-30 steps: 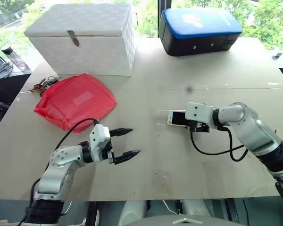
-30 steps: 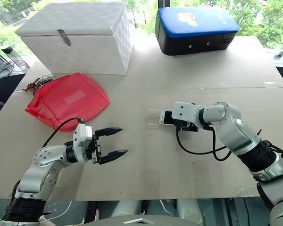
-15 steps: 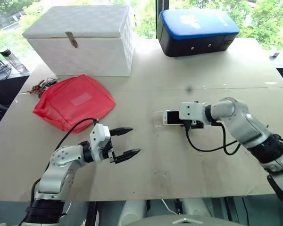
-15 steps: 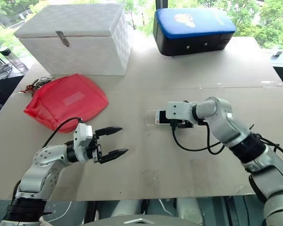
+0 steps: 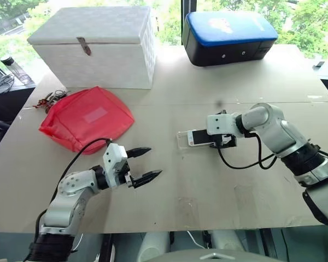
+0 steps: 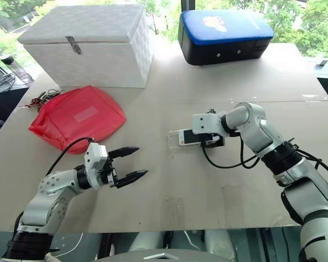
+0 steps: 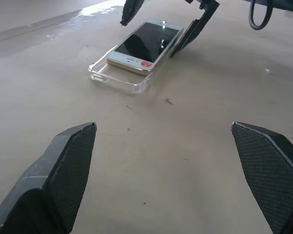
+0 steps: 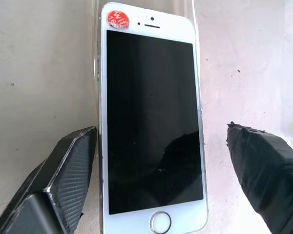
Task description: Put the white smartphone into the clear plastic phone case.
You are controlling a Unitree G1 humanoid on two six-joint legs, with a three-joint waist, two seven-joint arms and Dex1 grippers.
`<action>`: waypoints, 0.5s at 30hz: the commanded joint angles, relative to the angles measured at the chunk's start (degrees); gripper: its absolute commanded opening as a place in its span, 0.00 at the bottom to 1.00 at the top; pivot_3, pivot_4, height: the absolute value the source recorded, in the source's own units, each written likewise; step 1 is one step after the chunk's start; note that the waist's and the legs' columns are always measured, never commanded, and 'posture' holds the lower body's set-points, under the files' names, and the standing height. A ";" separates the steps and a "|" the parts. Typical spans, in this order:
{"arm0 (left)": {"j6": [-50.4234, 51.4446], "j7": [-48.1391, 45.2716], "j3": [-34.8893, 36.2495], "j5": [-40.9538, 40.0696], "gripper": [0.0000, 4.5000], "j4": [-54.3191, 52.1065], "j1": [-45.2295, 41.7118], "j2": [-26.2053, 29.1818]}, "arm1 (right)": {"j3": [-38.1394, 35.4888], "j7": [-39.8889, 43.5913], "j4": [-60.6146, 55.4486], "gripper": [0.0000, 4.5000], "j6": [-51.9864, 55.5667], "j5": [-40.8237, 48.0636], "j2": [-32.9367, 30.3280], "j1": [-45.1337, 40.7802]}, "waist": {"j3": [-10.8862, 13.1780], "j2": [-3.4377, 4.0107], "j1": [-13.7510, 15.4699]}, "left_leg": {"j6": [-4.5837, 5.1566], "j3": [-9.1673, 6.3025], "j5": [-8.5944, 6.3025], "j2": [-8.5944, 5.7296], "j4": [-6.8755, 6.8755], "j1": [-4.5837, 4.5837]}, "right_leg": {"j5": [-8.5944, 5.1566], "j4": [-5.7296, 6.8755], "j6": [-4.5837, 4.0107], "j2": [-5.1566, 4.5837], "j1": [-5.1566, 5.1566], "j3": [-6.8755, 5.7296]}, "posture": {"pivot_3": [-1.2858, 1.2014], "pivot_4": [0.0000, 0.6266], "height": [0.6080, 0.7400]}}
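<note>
Head views: the right end effector angles down over the glossy white smartphone, lying only partly in the clear plastic phone case on the matte counter. Right wrist view: 2 textured fingers spread, flanking the phone without touching. Left wrist view: left end effector open, well short of the case.

The head's two eyes look forward and down across the table from above its near edge, taking in the whole top — the right eye is set slightly to the side of the left. The left wrist camera sits low, almost level with the surface, and faces toward 2 o'clock, seeing the white smartphone from a middling distance. The right wrist camera hangs close over that same phone, looking steeply down its length. All four views share the phone and the clear plastic phone case.
</note>
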 commanded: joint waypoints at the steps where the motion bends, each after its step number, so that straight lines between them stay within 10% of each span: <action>1: 0.11 1.70 0.89 0.05 1.00 -2.07 -1.96 -0.27 | -6.61 0.42 -6.18 1.00 4.61 3.40 -1.39 0.71 | 0.00 0.00 0.06 | 0.00 0.00 0.00 0.00 0.00 -0.04 | 0.00 0.00 0.00 0.00 -0.04 -0.01 | 0.52 0.24 1.00; 5: 1.60 2.01 0.03 0.48 0.83 -0.05 -5.11 0.12 | -12.79 1.58 -15.36 0.81 12.79 8.54 -3.90 4.99 | 0.00 0.00 0.33 | 0.00 -0.02 0.00 0.00 0.00 -0.25 | 0.00 -0.03 0.00 -0.02 -0.19 -0.07 | 0.52 0.24 1.00; 13: 1.53 4.43 -5.52 7.62 0.03 7.84 -14.80 -2.19 | -19.90 -4.77 -25.34 0.02 24.27 11.81 -7.03 14.38 | 0.00 0.00 0.16 | 0.00 -0.14 0.00 -0.04 0.14 -0.36 | 0.00 0.00 0.00 -0.02 -0.17 -0.21 | 0.52 0.24 1.00; 15: 1.94 6.33 -7.79 10.70 0.01 10.65 -17.33 -3.50 | -20.43 -8.50 -25.43 0.01 24.86 10.18 -7.07 16.09 | 0.00 0.00 0.20 | 0.00 -0.12 0.00 -0.05 0.16 -0.36 | 0.00 0.02 0.01 -0.03 -0.16 -0.22 | 0.52 0.24 1.00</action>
